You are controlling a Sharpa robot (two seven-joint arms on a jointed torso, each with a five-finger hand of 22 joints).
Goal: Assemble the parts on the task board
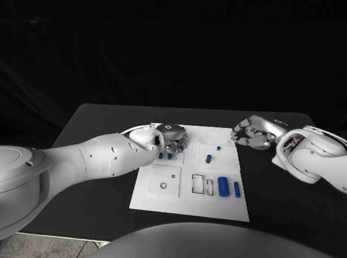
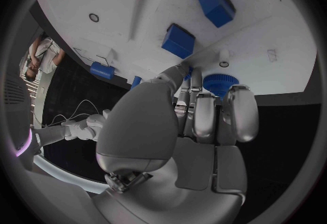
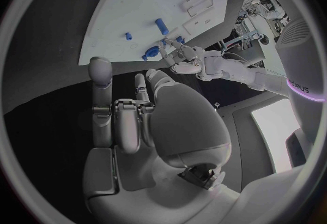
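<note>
Recesses in the flat white task board [image 1: 190, 207] on the black bench [image 1: 96, 123] hold small blue parts [image 1: 223, 186]. Silver left hand [image 1: 170, 137] seems to grip a blue part just above the board. Silver right hand [image 1: 252, 133] hovers curled, holding nothing.

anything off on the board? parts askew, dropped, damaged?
Nothing stands out. Apart from one seemingly in the left hand, the blue parts lie or stand on the task board, none off it. Left robot hand works over the board; right robot hand hovers beside it, holding nothing.
</note>
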